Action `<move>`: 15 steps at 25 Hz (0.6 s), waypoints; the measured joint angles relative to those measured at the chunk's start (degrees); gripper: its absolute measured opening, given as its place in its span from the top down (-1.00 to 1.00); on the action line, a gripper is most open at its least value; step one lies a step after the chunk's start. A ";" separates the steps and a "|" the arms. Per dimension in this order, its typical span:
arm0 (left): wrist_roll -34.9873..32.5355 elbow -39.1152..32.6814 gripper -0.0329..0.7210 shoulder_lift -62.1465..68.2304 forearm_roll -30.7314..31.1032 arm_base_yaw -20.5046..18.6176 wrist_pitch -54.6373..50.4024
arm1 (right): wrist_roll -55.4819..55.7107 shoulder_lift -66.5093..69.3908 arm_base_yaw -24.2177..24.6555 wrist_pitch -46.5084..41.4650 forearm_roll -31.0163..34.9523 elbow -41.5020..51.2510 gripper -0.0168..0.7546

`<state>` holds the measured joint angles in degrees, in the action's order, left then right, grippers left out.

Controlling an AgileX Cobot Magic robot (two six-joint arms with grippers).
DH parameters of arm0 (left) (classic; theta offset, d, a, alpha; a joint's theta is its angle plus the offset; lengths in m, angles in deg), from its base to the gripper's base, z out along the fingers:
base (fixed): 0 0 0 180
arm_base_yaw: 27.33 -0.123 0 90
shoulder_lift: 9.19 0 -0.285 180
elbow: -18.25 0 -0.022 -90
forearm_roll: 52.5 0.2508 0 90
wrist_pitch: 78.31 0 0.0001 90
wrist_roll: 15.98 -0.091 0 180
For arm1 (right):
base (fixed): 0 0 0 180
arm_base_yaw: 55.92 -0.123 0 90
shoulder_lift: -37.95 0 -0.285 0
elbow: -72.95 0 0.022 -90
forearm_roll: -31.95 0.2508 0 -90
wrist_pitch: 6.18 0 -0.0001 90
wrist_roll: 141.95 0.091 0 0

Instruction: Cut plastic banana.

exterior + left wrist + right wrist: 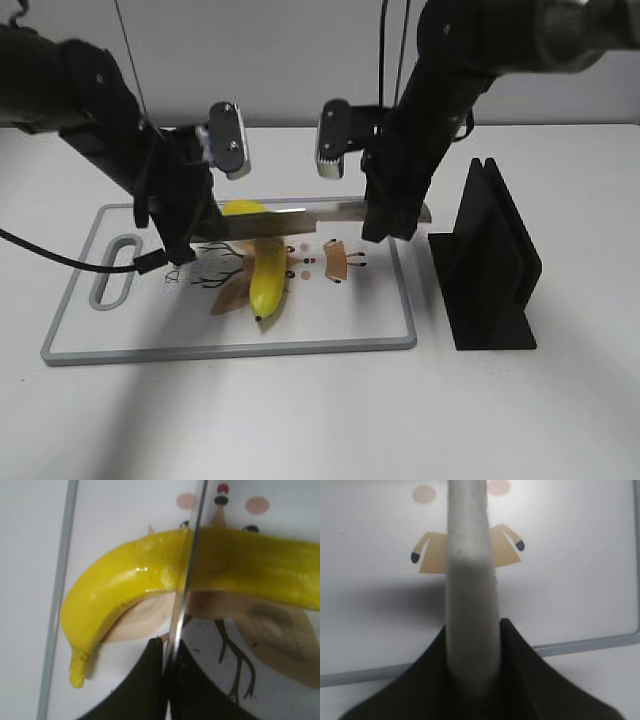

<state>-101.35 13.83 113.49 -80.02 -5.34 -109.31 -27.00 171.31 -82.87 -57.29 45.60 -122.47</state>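
A yellow plastic banana lies on the white cutting board. A knife with a silver blade is held level across the banana. My left gripper is shut on the blade's tip end. My right gripper is shut on the grey handle. In the left wrist view the blade's edge crosses the banana near its middle, and the left jaws pinch the blade. I cannot tell whether the blade touches the banana. The right jaws clamp the handle.
The board has a grey rim with a handle slot at its left end and a printed cartoon deer. A black knife stand stands upright on the white table right of the board.
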 joint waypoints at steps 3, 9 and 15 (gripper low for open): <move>-0.86 1.20 0.95 1.26 -0.32 0.14 0.13 | 1.24 4.17 0.06 -0.53 -1.34 -0.90 0.45; -1.84 1.56 0.92 0.93 -0.02 0.44 0.21 | 2.44 4.90 0.06 -3.70 -1.78 -1.54 0.45; -0.77 0.64 0.93 -1.27 -1.16 0.38 -1.41 | 2.61 1.93 0.06 -4.48 -2.23 -2.27 0.45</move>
<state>-102.12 14.47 112.21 -81.19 -4.95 -110.71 -24.38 173.24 -82.81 -61.77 43.36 -124.74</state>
